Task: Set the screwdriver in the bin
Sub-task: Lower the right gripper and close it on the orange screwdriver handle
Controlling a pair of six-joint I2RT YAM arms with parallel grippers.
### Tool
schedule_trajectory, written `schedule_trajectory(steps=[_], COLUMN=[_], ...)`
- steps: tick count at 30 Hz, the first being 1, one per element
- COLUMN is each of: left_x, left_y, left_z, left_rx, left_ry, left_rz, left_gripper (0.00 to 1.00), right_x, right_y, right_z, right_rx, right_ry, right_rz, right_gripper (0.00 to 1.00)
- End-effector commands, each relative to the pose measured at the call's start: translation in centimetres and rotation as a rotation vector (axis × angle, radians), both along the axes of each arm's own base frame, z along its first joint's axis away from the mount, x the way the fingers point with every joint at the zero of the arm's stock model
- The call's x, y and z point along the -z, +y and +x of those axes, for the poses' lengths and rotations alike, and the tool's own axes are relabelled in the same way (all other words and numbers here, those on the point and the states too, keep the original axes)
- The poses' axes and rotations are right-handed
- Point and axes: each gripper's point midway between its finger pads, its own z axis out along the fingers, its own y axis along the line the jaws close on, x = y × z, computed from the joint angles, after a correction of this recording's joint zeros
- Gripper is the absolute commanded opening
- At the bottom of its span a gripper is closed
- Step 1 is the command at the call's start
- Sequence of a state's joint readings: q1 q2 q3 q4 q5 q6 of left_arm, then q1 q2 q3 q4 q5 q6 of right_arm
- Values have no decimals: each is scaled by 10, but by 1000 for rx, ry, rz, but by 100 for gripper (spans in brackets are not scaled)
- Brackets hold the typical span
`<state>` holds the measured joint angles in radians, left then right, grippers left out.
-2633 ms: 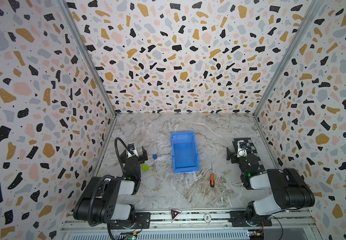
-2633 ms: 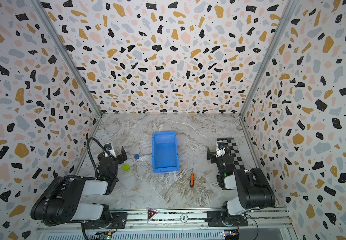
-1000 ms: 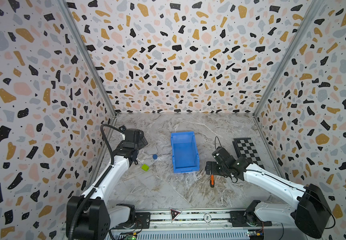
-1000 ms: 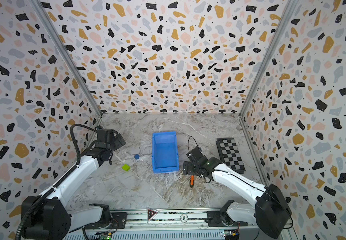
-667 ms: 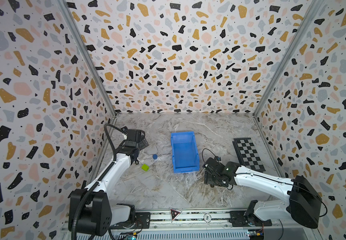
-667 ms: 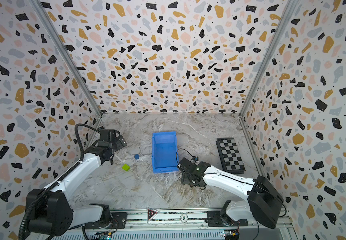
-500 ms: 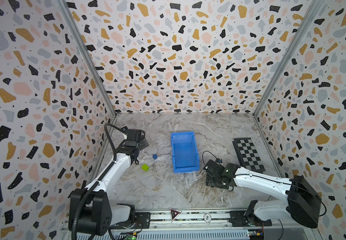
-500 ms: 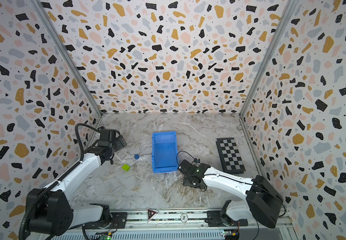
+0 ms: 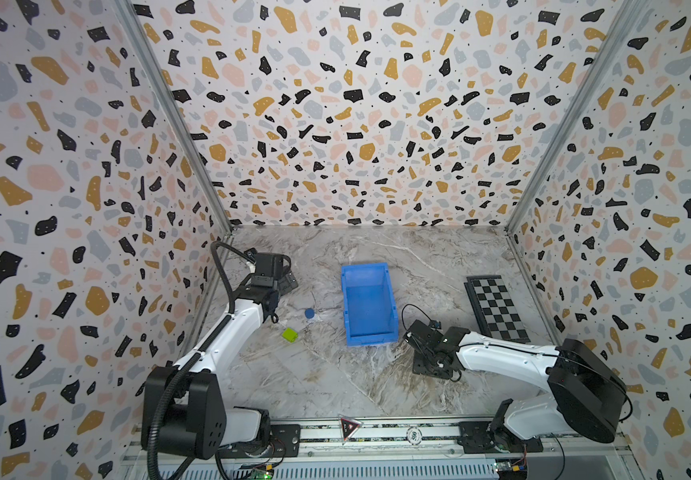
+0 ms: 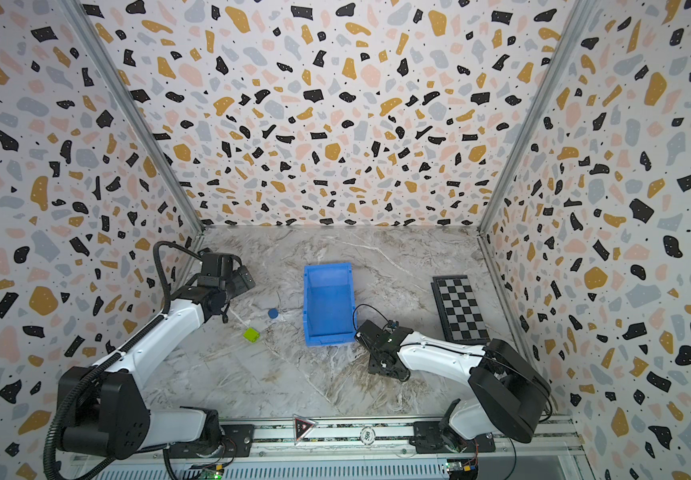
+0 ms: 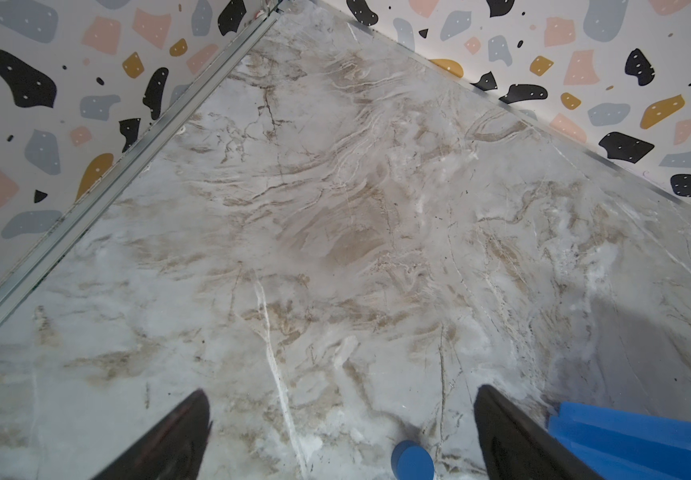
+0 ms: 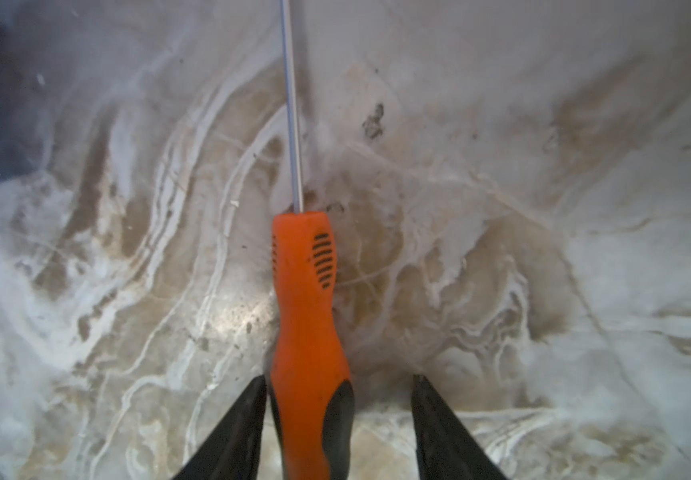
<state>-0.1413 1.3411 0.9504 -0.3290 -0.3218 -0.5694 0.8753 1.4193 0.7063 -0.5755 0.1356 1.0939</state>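
Orange-handled screwdriver [image 12: 310,332] lies flat on the marble floor [image 12: 501,249], near the bin [image 9: 364,275] but outside it; grasp, lift and transfer are not yet done. The right gripper [image 12: 338,378] straddles the butt end, jaws partly open and unclamped. The long axis runs between the jaws, shaft pointing away from the wrist.

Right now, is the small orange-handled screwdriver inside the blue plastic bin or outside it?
Outside. The screwdriver lies flat on the marble table in the right wrist view; the bin shows a bare floor in both top views.
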Motion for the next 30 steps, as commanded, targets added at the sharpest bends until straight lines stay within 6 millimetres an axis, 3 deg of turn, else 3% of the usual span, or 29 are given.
schedule_trajectory(steps=[1, 6, 8, 17, 30], left_x=[-13, -13, -12, -6, -3], left_y=[-3, -2, -1, -1, -2], left_z=[8, 6, 5, 4, 7], left_rx=[7, 1, -1, -21, -25], left_ry=[-35, -34, -33, -39, -31], left_rz=[-4, -1, -1, -22, -31], left_gripper=[100, 100, 100, 100, 100], right_x=[-9, -8, -7, -8, -24], right_y=[9, 8, 8, 4, 0], right_z=[12, 15, 14, 11, 24], right_rx=[-19, -34, -38, -32, -38], right_ry=[-27, -12, -8, 4, -48], right_rz=[30, 12, 12, 9, 17], right_gripper=[51, 46, 37, 31, 25])
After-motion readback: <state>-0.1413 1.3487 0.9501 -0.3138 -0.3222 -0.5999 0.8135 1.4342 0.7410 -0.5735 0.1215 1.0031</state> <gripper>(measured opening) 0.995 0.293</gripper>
